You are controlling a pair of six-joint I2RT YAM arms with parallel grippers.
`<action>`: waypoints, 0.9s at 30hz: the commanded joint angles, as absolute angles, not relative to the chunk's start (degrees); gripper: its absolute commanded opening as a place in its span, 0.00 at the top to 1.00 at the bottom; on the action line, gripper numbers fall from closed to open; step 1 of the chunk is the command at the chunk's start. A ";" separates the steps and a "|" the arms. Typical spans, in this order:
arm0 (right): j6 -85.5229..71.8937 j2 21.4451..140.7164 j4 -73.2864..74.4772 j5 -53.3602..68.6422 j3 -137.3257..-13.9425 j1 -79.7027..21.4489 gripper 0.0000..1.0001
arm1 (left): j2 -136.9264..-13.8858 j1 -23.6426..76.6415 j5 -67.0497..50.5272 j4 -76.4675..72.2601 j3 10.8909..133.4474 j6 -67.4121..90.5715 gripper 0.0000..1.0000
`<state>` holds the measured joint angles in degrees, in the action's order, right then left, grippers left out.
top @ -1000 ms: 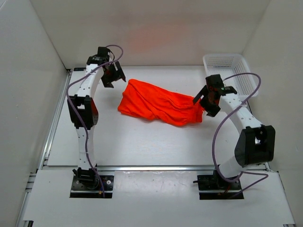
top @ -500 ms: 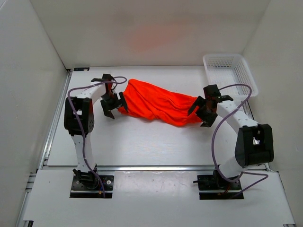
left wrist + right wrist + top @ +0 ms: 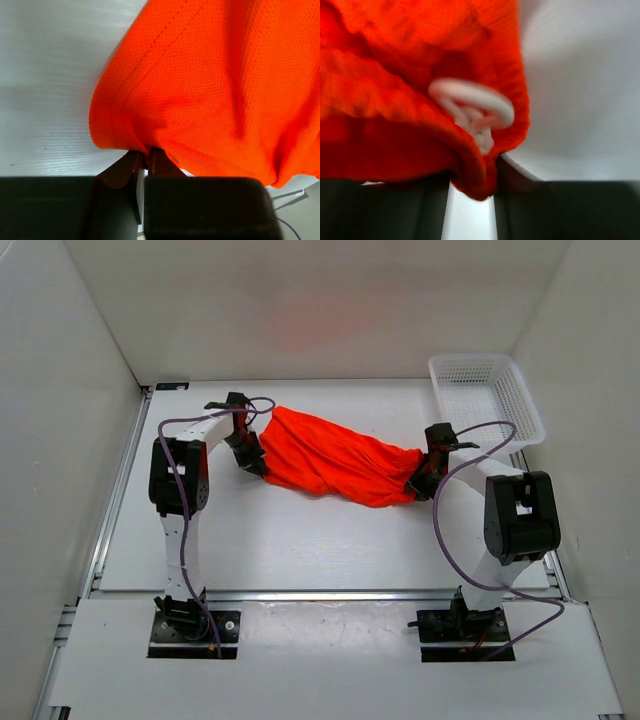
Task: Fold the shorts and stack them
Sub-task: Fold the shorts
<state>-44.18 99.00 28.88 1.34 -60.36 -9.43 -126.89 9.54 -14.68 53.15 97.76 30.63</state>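
Both arms have dropped onto the shorts (image 3: 335, 455) lying left of the basket (image 3: 487, 390): left gripper (image 3: 144, 159) now pinches the far end, right gripper (image 3: 472, 186) the basket-side end, so you're set to lift and fold.

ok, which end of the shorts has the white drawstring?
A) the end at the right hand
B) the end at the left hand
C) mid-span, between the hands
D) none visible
A: the right wrist view shows the white drawstring looped at the gathered edge of the shorts, just above the right hand; the left hand pinches only a plain stitched hem.
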 commanded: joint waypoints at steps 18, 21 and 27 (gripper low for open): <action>-38.58 81.49 42.17 2.81 -64.44 -9.14 0.99 | -100.74 1.67 -7.30 56.95 86.27 29.27 0.90; -39.20 74.37 44.12 2.81 -55.57 -9.14 0.99 | -93.36 1.14 -5.37 55.64 74.59 29.27 0.90; -41.13 63.20 45.69 3.25 -39.12 -9.14 0.33 | -86.66 2.28 -10.18 54.23 60.92 31.73 0.48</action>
